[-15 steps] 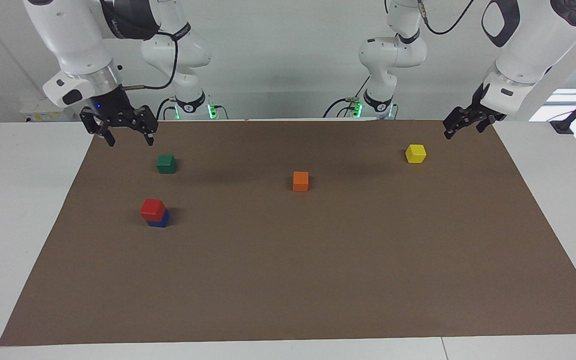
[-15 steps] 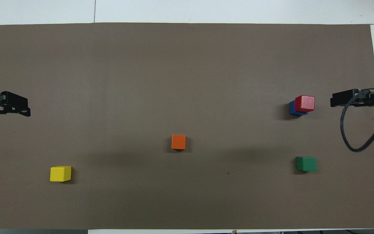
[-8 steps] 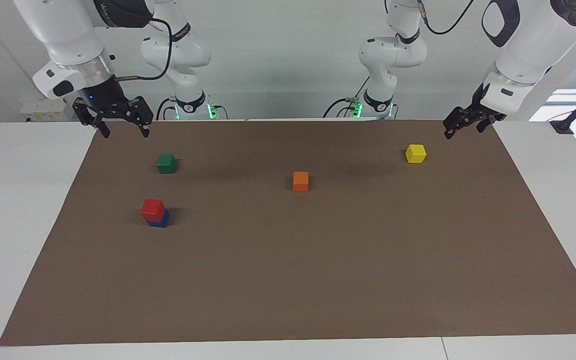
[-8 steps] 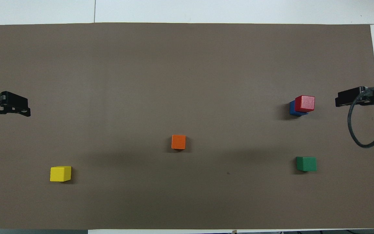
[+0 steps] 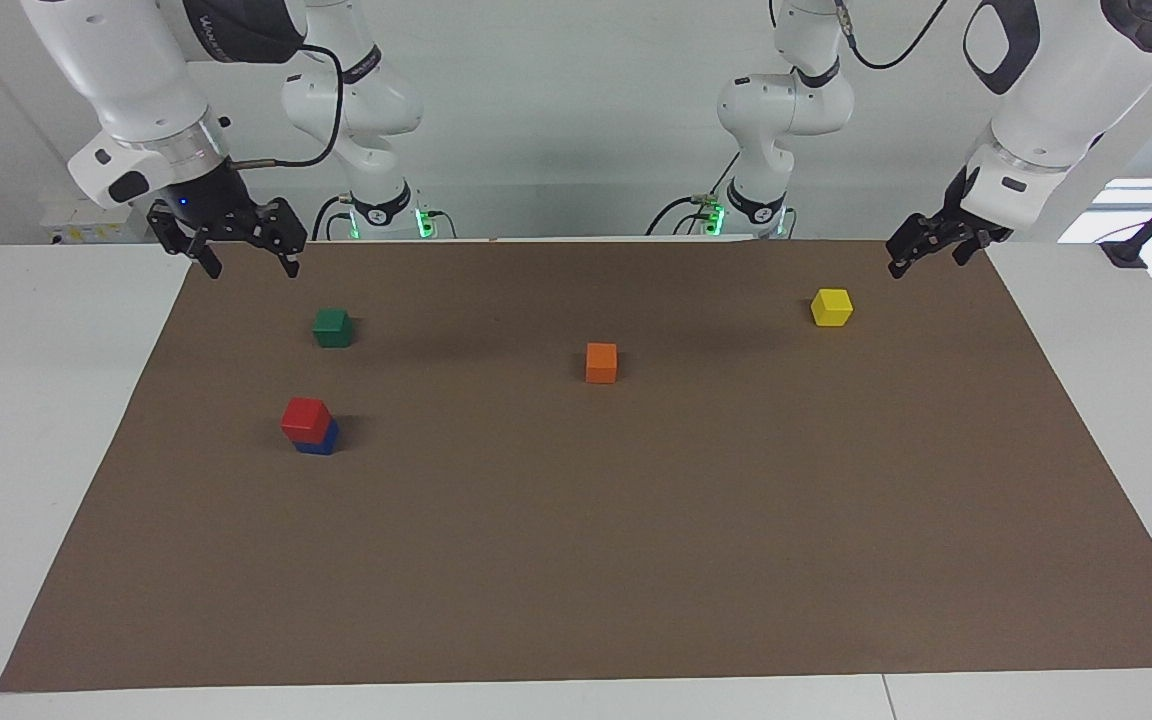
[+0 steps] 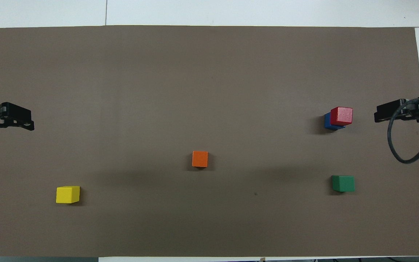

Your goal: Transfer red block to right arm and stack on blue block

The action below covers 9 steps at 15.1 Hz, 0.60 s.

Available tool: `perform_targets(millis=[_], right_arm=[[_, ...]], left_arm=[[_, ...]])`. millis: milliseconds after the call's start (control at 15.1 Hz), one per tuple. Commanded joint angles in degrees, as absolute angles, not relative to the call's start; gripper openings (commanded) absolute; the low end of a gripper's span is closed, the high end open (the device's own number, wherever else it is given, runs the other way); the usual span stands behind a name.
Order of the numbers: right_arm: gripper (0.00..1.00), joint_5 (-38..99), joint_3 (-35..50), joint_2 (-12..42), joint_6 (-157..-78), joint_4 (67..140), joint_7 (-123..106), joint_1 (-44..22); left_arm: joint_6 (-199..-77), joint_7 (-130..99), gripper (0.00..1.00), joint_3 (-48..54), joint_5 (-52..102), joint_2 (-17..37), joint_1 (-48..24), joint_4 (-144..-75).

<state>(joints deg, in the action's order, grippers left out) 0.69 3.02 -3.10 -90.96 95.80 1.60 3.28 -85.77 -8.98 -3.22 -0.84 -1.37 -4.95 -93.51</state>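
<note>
The red block [image 5: 305, 418] [image 6: 341, 115] sits on top of the blue block [image 5: 322, 442] [image 6: 327, 121], slightly offset, toward the right arm's end of the brown mat. My right gripper [image 5: 249, 266] [image 6: 380, 113] hangs open and empty, raised over the mat's edge at that end, well apart from the stack. At the other end, my left gripper [image 5: 923, 259] [image 6: 27, 120] waits open and empty above the mat's edge. No gripper touches any block.
A green block [image 5: 333, 327] [image 6: 343, 183] lies nearer to the robots than the stack. An orange block [image 5: 601, 362] [image 6: 200, 159] is mid-mat. A yellow block [image 5: 831, 307] [image 6: 68, 194] lies toward the left arm's end. The brown mat [image 5: 576, 560] covers the white table.
My right gripper has risen and drawn back from the stack toward the mat's edge. The stack, the other blocks and the left arm have not moved.
</note>
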Motion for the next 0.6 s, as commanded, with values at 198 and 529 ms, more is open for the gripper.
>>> perform_targets(millis=[198, 529], right_arm=[[0.98, -0.2, 3.3, -3.6, -90.9, 97.5, 0.7, 4.6], [0.97, -2.6, 3.3, -3.7, -91.4, 98.0, -0.1, 4.6]], left_arm=[[-86.7, -8.9, 1.00, -3.3, -1.9, -2.8, -5.0, -95.2], [-86.6, -8.9, 1.00, -3.3, -1.9, -2.8, -5.0, -95.2]])
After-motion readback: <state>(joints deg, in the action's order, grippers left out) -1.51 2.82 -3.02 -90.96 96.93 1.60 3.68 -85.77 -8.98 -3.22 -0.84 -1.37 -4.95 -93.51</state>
